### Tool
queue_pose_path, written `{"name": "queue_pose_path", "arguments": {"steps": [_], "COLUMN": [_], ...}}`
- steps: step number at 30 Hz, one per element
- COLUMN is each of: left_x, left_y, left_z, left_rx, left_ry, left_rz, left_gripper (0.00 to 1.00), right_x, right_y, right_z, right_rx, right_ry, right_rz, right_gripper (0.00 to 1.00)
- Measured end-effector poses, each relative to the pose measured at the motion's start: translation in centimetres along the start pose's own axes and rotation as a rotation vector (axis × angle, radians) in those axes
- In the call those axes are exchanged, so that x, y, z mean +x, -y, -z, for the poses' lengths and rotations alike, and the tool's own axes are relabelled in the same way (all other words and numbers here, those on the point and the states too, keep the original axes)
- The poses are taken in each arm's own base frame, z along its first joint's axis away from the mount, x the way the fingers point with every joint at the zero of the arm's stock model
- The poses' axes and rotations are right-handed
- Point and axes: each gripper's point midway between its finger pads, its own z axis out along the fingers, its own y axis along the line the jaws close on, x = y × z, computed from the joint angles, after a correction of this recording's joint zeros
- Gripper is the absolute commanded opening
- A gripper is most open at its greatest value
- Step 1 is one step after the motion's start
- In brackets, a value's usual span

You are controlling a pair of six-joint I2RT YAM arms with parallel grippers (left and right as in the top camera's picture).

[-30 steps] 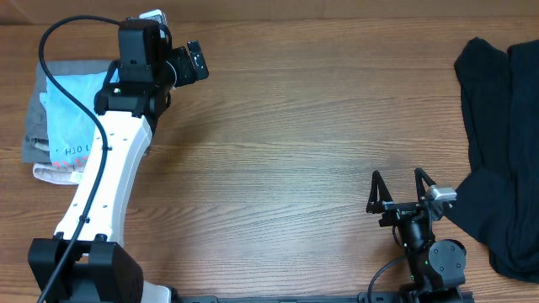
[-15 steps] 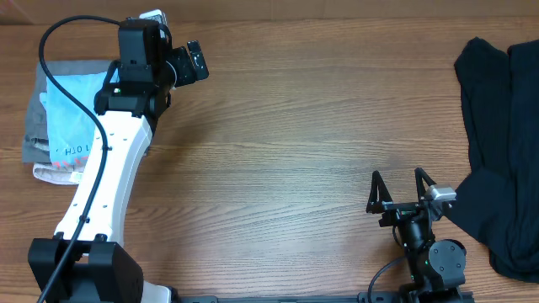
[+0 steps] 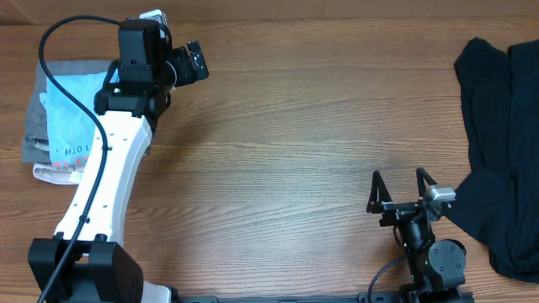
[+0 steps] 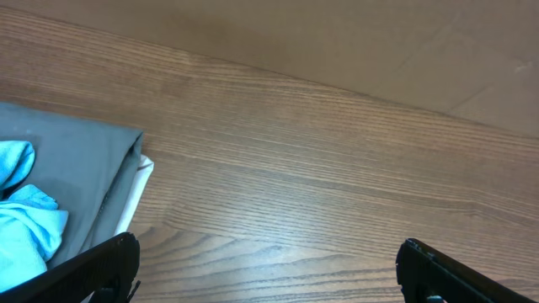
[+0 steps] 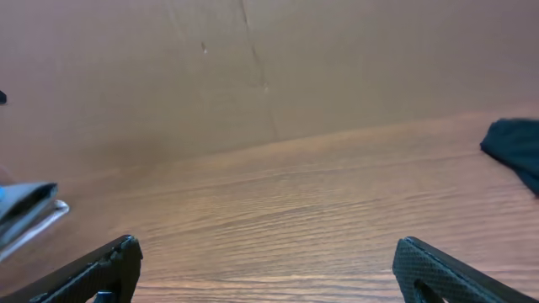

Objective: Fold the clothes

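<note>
The clothes, a folded light blue T-shirt (image 3: 72, 109) with red and blue lettering near its front edge, lie at the table's far left on top of a small stack. In the left wrist view a corner of the T-shirt (image 4: 21, 215) shows at lower left. My left arm's wrist (image 3: 143, 50) hangs just right of the stack. My left gripper (image 4: 268, 247) is open over bare wood, nothing between its fingers. My right gripper (image 3: 397, 175) stands open near the front edge at the right, and in its wrist view the right gripper (image 5: 268, 245) holds nothing.
Under the T-shirt lie a folded grey garment (image 3: 34, 126) and a white one (image 3: 50, 172). The grey garment (image 4: 80, 168) also shows in the left wrist view. A crumpled black garment (image 3: 501, 143) covers the table's right side, close to my right arm.
</note>
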Motion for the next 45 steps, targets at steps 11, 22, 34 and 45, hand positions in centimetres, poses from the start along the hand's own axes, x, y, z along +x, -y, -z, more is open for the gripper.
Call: {"name": "queue_pose_path", "arguments": {"steps": [11,22,34,45], "left_x": [0.0,1.5,-3.1,-1.2], "left_y": [0.0,-0.5,1.1,0.5], "left_z": [0.0,0.7,20.7,35.3], "left_rx": [0.0,-0.02,0.086,0.173], "left_ry": [0.0,-0.062,0.263,0.53], "left_rz": [0.0,0.0,0.0,-0.001], "left_gripper": [1.0,1.0,1.0,1.0], "right_x": [0.0,0.0,0.0,0.0], "right_y": [0.0,0.0,0.0,0.0], "right_z": [0.0,0.0,0.0,0.0], "right_rx": [-0.001,0.0,-0.001,0.0], "right_ry": [0.0,0.0,-0.002,-0.002], "right_rz": [0.269,0.304,0.305,0.304], "right_gripper": [1.0,1.0,1.0,1.0]}}
